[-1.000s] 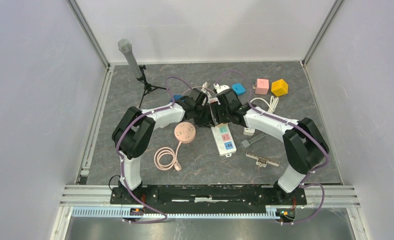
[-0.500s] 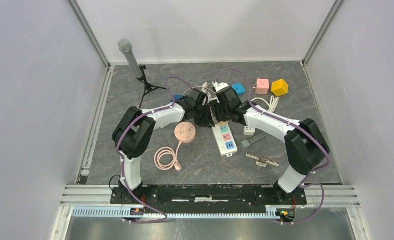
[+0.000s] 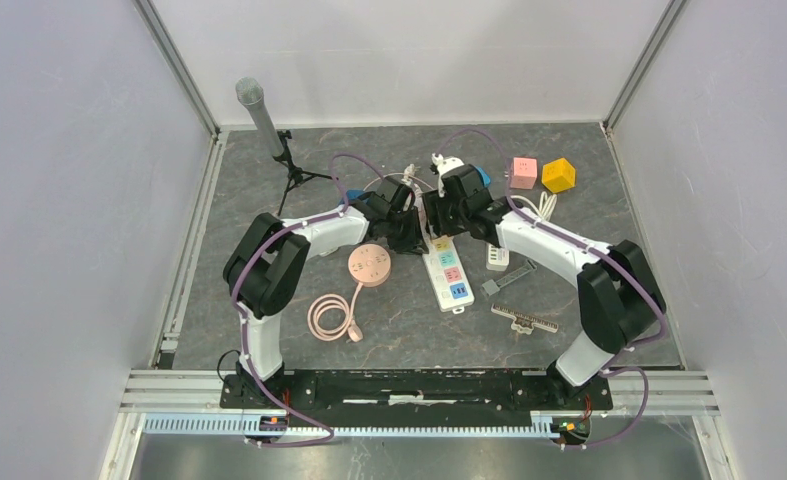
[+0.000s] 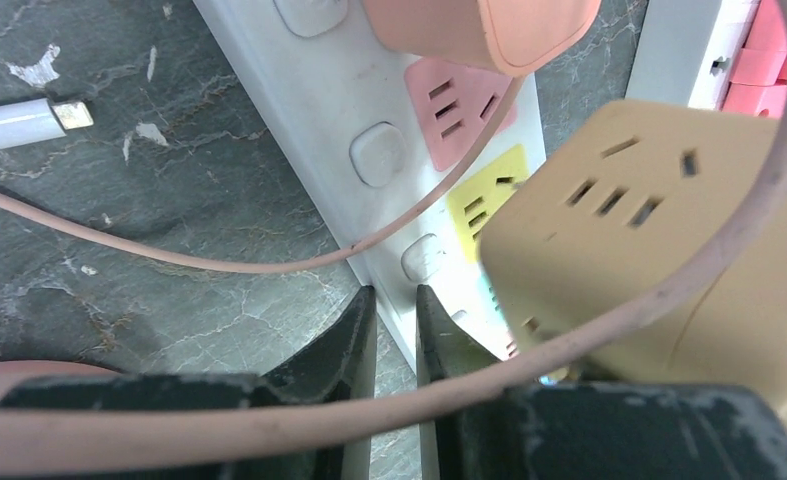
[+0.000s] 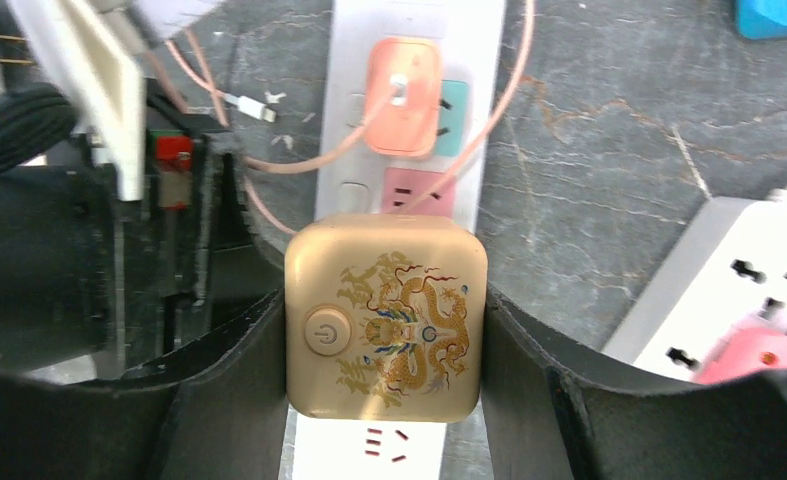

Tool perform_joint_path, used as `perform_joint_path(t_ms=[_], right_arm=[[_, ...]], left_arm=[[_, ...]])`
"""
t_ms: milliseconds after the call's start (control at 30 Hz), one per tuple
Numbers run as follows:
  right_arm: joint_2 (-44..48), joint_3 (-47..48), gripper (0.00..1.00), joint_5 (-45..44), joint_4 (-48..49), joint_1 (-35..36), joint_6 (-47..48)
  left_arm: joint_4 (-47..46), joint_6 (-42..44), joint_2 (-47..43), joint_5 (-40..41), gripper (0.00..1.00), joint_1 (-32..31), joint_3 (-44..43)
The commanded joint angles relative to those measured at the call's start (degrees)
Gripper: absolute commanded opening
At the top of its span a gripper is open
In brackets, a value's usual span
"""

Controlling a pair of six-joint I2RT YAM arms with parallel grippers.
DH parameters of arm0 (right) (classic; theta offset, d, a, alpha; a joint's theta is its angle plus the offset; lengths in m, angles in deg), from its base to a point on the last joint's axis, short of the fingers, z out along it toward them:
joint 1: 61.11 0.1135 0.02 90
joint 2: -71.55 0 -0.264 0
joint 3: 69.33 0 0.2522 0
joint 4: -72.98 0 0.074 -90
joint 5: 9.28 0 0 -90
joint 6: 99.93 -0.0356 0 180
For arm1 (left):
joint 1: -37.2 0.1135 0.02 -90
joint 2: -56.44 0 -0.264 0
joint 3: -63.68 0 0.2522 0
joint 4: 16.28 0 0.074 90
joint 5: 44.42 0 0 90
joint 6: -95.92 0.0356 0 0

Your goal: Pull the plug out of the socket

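Observation:
The plug point(image 5: 386, 318) is a beige cube with a gold dragon and a power button. My right gripper point(image 5: 384, 312) is shut on its two sides. In the left wrist view the plug point(image 4: 649, 230) hangs just above the white socket strip point(image 4: 299, 90), with a brass pin showing under it. The strip point(image 3: 435, 275) lies lengthwise between the arms. My left gripper point(image 4: 395, 305) has its jaws close together on the strip's long edge. From above, my right gripper point(image 3: 447, 200) is at the strip's far end and my left gripper point(image 3: 416, 240) is beside it.
An orange-pink plug point(image 5: 401, 95) with a thin pink cord sits in the strip's far outlets. A second white strip point(image 5: 729, 280) lies to the right. A pink cable reel point(image 3: 369, 265), a microphone on a tripod point(image 3: 261, 115), a pink cube point(image 3: 524, 172) and a yellow cube point(image 3: 558, 175) stand around.
My right gripper has risen a little, carrying the beige plug with it. My left gripper's jaws have narrowed on the strip's edge.

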Motion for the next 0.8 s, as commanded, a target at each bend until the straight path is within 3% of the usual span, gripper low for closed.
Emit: perform_joint_path(t_ms=[0,167,467,767], right_arm=[[4.1,4.4,0.0,-4.7,-1.8,-2.8,2.4],[6.8,3.8,0.0,-4.9,-2.1,-6.7,2.2],[5.0,4.3,0.0,-6.1,0.0,-11.0,-3.0],[-3.2,9.6,0.0,2.4,1.7,-14.0,-2.0]], left_arm=[[9.6,5.2,1.9,6.9,0.26,-0.1,1.6],[9.6,6.7,-6.2,10.6,0.32,-0.2,2.1],[2.5,6.9,-17.0,7.0,0.53,-0.2,7.5],[-3.9,7.2,-23.4,4.2,0.71,-0.2,11.7]])
